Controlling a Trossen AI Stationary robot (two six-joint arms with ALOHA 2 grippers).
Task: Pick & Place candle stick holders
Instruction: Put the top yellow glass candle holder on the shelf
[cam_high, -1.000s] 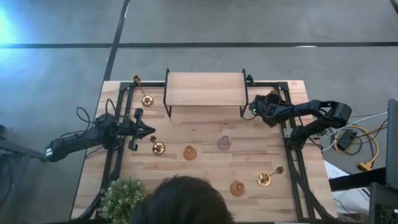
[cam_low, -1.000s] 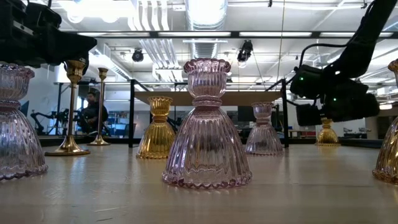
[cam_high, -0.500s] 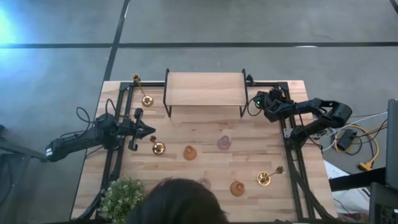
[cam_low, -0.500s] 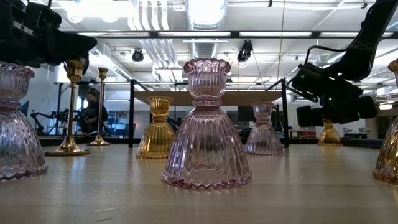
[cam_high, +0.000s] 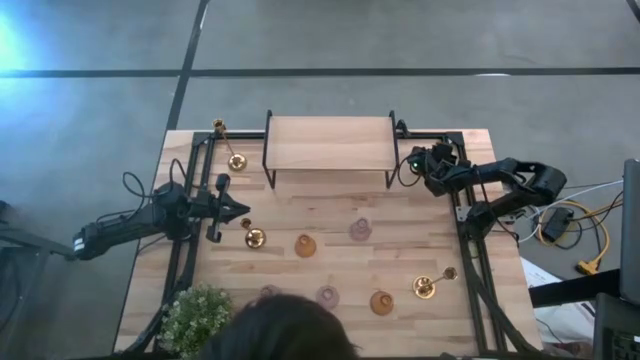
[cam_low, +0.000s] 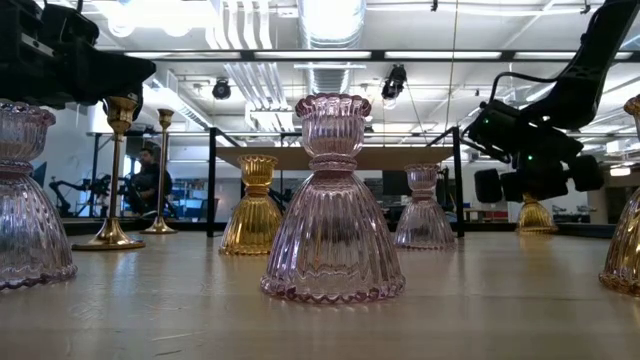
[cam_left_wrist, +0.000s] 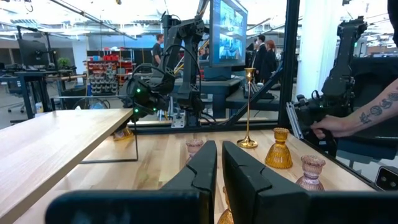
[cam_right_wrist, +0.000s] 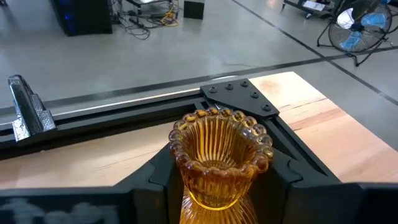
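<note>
At the upper right, the right gripper has its fingers around an amber holder; squeeze its neck gently. The left gripper waits, pinched shut

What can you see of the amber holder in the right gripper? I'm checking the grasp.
The amber holder is ribbed, translucent glass with a scalloped cup rim, flaring below. It stands upright between the right gripper's dark fingers, which close on its neck. It is by the table's far right corner, right of the wooden shelf. Its base is hidden.
</note>
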